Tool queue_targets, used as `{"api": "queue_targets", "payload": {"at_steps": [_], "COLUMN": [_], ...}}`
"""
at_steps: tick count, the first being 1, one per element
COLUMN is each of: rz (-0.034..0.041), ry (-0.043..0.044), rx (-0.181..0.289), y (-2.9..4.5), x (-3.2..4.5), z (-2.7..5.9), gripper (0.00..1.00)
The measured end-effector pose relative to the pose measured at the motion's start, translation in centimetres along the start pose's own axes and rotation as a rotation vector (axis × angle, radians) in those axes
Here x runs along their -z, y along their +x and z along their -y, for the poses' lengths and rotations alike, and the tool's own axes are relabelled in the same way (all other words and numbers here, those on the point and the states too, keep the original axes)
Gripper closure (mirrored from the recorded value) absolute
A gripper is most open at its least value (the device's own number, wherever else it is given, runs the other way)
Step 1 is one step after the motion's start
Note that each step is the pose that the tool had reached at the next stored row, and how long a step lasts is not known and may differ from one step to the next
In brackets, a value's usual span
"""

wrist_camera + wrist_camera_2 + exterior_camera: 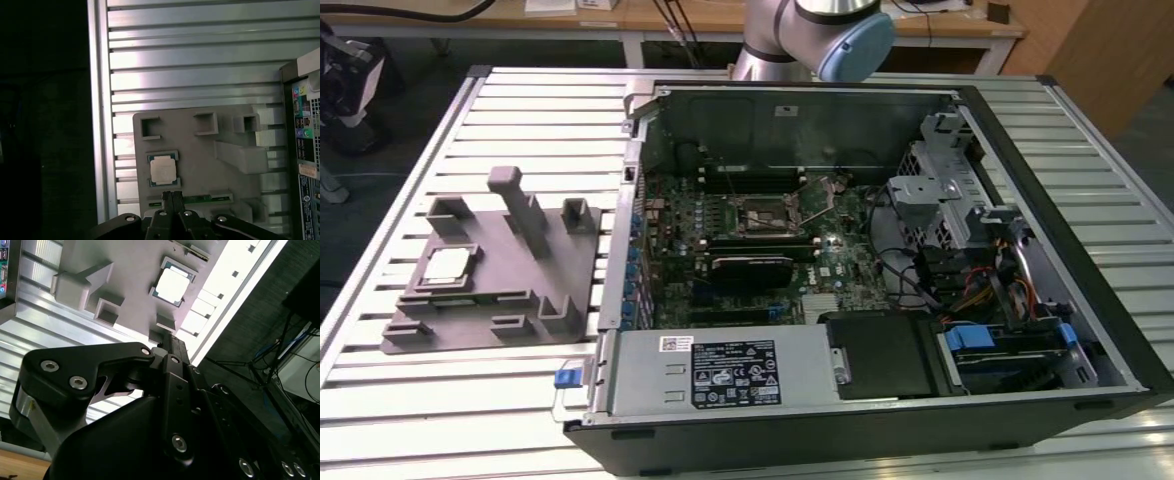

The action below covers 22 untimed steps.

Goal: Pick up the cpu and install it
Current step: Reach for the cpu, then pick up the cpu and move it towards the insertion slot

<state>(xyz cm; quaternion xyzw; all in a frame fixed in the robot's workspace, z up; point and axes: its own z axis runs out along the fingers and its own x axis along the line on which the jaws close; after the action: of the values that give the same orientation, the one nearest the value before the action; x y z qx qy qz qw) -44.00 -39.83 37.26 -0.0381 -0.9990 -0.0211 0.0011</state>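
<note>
The cpu (447, 263) is a small square chip with a silvery top. It lies flat in a recess of the grey holder block (494, 290) on the slatted table, at the exterior view's left. It also appears in both wrist views (172, 285) (163, 169). My gripper (173, 196) hangs above the holder, a short way from the cpu and apart from it. Its two black fingers (169, 342) are pressed together with nothing between them. The motherboard socket (767, 212) with its metal frame sits inside the open computer case.
The open computer case (1014, 130) lies on its side at the exterior view's right, with drive cages, cables and a power supply (720, 372) inside. The grey holder has upright posts (520, 200) near the cpu. The arm's elbow (834, 35) stands behind the case.
</note>
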Motion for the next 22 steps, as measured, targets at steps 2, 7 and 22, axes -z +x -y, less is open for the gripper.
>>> {"api": "queue_targets", "payload": {"at_steps": [2, 7, 22], "rz": [-0.0004, -0.0003, -0.0021], "ry": [0.0000, 0.0000, 0.0002], "rx": [0.000, 0.000, 0.048], "y": [0.00, 0.01, 0.00], "x": [-0.01, -0.02, -1.46], "z": [0.00, 0.00, 0.06], "gripper": [0.89, 0.89, 0.84]}}
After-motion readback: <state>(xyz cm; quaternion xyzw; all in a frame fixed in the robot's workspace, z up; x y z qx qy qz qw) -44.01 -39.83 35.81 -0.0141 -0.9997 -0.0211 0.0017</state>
